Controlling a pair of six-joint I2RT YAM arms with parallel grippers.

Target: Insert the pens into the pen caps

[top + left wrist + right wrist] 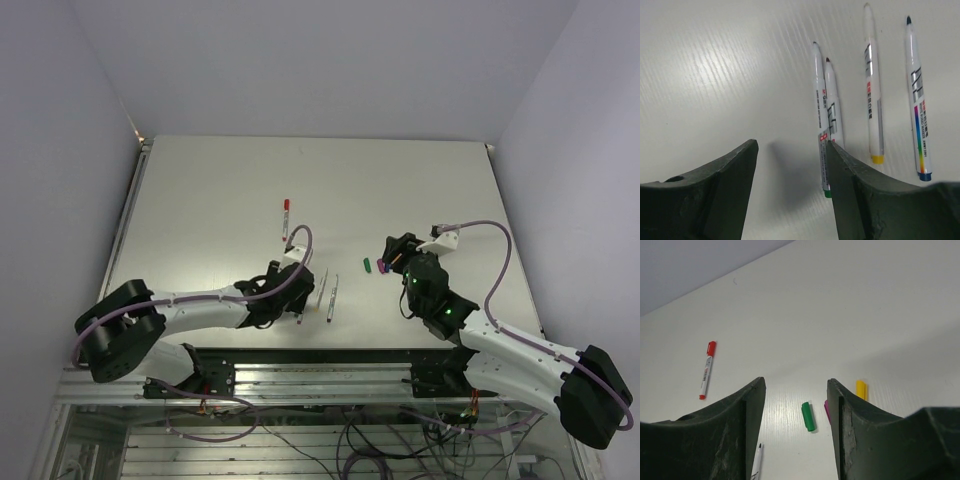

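Four uncapped pens lie side by side on the table: a green-ended pen [818, 115], a red-tipped pen [833, 107], a yellow-ended pen [872, 85] and a blue-ended pen [916, 100]. My left gripper [792, 150] is open and empty just left of them, its right finger over the green-ended pen's end; it also shows in the top view [290, 285]. A fifth pen [285, 215] wears a red cap, and shows in the right wrist view [706, 369]. My right gripper [796, 385] is open and empty above a green cap [808, 416]. A magenta cap [826, 410] is half hidden by its right finger. A yellow cap [860, 389] lies beyond. A blue cap shows in the top view.
The white table [220, 190] has walls on its left, back and right. The two arms sit near the table's front edge, with the caps [367, 265] between them. A pen tip [758, 460] pokes in beside my right gripper's left finger.
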